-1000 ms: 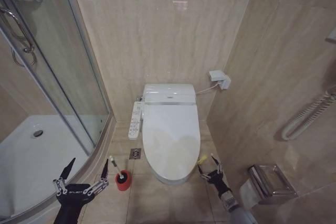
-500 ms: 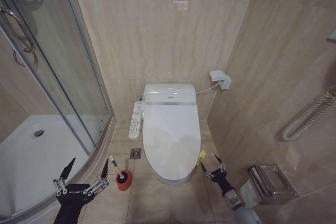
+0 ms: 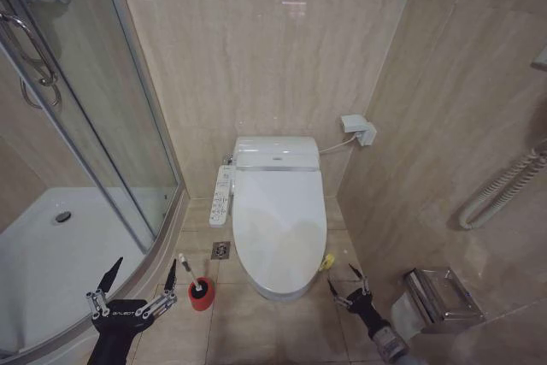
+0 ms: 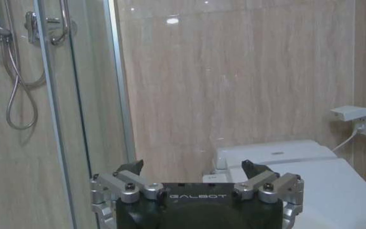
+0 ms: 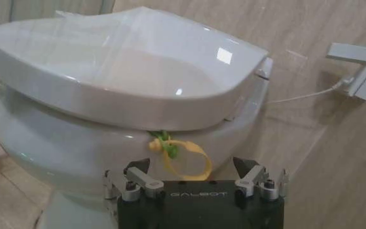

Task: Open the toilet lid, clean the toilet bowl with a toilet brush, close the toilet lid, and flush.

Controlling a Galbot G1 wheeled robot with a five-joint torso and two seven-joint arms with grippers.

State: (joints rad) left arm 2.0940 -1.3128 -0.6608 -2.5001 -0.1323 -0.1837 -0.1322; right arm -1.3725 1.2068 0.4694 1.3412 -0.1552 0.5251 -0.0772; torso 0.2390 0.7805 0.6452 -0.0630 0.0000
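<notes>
The white toilet lid (image 3: pixel 278 224) lies closed on the toilet bowl (image 5: pixel 55 143), whose inside is hidden. A yellow-green strap loop (image 3: pixel 326 261) hangs from the lid's front right edge. My right gripper (image 3: pixel 347 284) is open just in front of and to the right of that loop, apart from it. In the right wrist view the strap loop (image 5: pixel 184 153) hangs between my open right gripper (image 5: pixel 192 168) and the bowl. The toilet brush (image 3: pixel 185 266) stands in its red holder (image 3: pixel 200 293) on the floor left of the toilet. My left gripper (image 3: pixel 141 278) stands open beside it, holding nothing.
A glass shower door (image 3: pixel 128 126) and white shower tray (image 3: pixel 51 254) are on the left. A control panel (image 3: pixel 220 196) sticks out on the toilet's left side. On the right wall are a metal paper holder (image 3: pixel 440 297), a coiled cord (image 3: pixel 500 190) and a socket (image 3: pixel 359 128).
My right gripper has drawn back from the strap loop toward me, and the loop has dropped a little. The left arm has not moved.
</notes>
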